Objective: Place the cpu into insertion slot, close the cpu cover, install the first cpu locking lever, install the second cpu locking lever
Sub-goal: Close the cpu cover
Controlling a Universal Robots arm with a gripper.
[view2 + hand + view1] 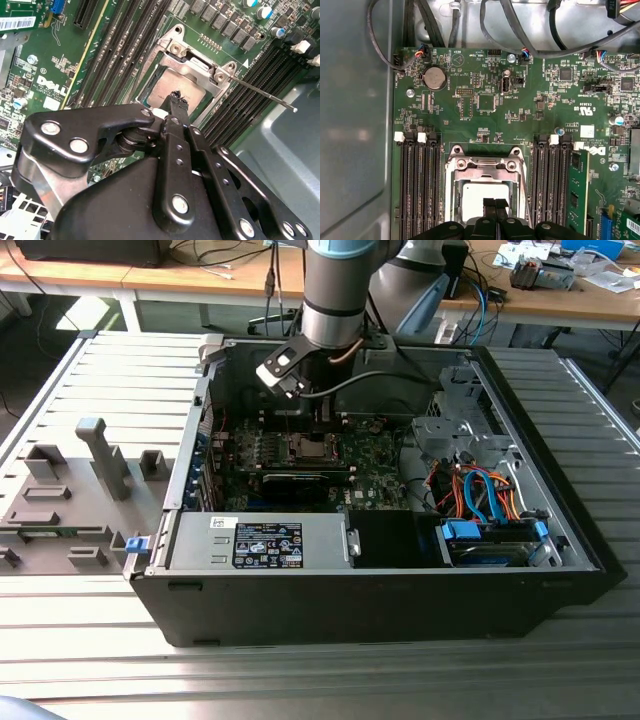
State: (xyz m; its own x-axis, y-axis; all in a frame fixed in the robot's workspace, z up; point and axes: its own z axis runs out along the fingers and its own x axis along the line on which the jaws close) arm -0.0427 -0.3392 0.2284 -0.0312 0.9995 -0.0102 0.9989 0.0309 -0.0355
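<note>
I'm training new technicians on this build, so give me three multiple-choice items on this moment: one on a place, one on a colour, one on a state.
1. The fingers hang above: A the coin battery; B the cpu; C the blue cables.
2. The circuit board is: A red; B blue; C green.
3. The fingers are: A closed together; B spread wide; C gripping a screw.
Key: 1B, their tips overlap the cpu in both wrist views; 2C, green shows across both wrist views; 3A, no gap shows between them.
</note>
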